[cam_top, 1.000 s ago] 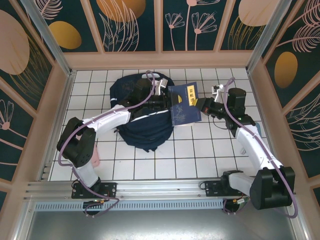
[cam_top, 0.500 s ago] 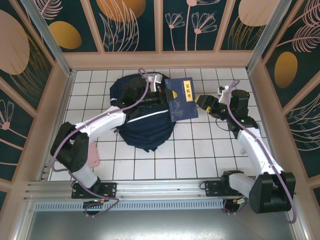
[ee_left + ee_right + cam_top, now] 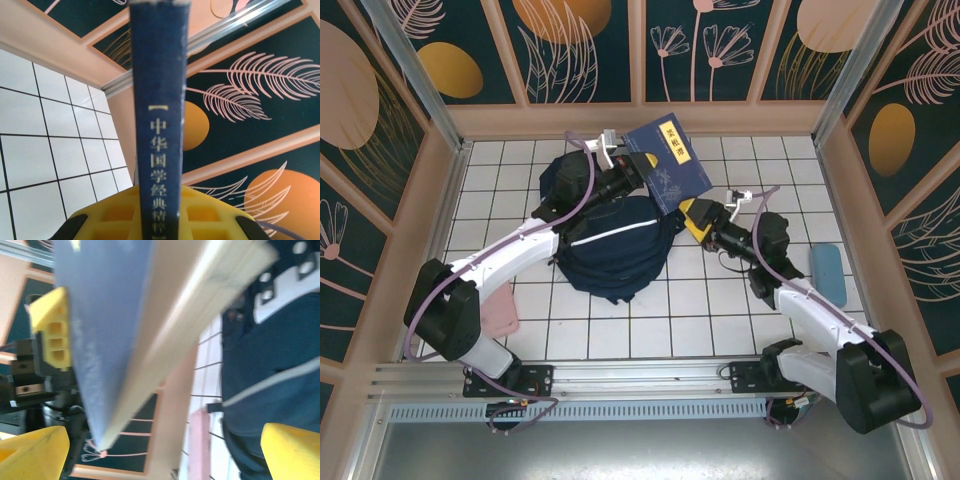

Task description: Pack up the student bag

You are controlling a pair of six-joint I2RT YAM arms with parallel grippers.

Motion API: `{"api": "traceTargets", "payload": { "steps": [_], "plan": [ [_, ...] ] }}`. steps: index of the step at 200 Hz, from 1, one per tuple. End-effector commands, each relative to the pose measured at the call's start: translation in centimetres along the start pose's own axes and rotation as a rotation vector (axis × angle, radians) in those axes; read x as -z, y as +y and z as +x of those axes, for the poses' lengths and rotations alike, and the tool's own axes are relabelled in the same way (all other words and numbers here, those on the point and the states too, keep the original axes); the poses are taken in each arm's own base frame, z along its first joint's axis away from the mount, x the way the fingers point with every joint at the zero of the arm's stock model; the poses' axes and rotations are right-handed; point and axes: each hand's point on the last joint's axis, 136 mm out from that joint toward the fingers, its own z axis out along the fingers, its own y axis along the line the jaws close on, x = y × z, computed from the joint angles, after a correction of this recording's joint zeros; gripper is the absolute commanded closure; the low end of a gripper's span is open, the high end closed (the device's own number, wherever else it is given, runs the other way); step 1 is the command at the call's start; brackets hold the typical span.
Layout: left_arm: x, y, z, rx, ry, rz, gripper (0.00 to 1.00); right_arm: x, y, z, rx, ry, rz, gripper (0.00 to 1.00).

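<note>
Top external: left gripper holds the book up beside the bag

The left gripper (image 3: 636, 172) is clamped on a navy book (image 3: 670, 165) with yellow lettering, holding it tilted in the air at the far right side of the student bag (image 3: 610, 250). The bag lies slumped on the white tiled table (image 3: 720, 310), left of centre. In the left wrist view the book's spine stands upright between the yellow pads (image 3: 90, 220). The right gripper (image 3: 696, 218) sits just by the book's lower corner. In the right wrist view its yellow fingers (image 3: 292, 450) are spread wide, with the book's blurred edge between them.
</note>
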Motion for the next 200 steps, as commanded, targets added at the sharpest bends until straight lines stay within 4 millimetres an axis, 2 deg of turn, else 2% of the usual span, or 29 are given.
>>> {"api": "traceTargets", "payload": {
  "steps": [1, 35, 58, 71, 95, 128, 137, 157, 181, 200],
  "plan": [
    [0.8, -1.9, -2.4, 0.032, -0.107, 0.061, 1.0, -0.3, 3.9, -1.5, 0.0, -0.081, -0.158, 0.01],
    [1.0, -2.0, -2.3, 0.067, -0.108, 0.085, 1.0, -1.2, 3.7, -2.4, -0.067, -0.101, -0.176, 0.03],
    [1.2, -2.1, -2.2, 0.091, -0.113, 0.096, 1.0, -1.9, 4.2, -3.2, -0.095, -0.11, -0.206, 0.1],
    [1.3, -2.2, -2.2, 0.104, -0.112, 0.1, 1.0, -2.4, 4.3, -3.6, -0.104, -0.112, -0.222, 0.23],
    [1.8, -2.4, -2.3, 0.123, -0.122, 0.113, 1.0, -2.9, 4.8, -4.0, -0.108, -0.1, -0.253, 0.37],
    [2.8, -2.1, -2.3, 0.134, -0.146, 0.093, 1.0, -2.7, 4.4, -4.0, -0.116, -0.114, -0.239, 0.6],
    [3.1, -1.9, -2.4, 0.136, -0.153, 0.087, 0.98, -2.6, 4.1, -4.0, -0.115, -0.123, -0.224, 0.69],
    [3.6, -1.2, -2.3, 0.131, -0.16, 0.044, 0.84, -2.2, 3.6, -4.0, -0.092, -0.143, -0.168, 0.85],
    [4.0, 0.6, -1.6, 0.104, -0.143, -0.05, 0.44, -1.1, 3.0, -4.6, -0.032, -0.196, -0.077, 0.95],
    [4.5, 3.3, -0.6, 0.02, -0.103, -0.188, 0.29, 0.2, 2.4, -5.2, 0.043, -0.222, 0.03, 0.98]
  ]
}}
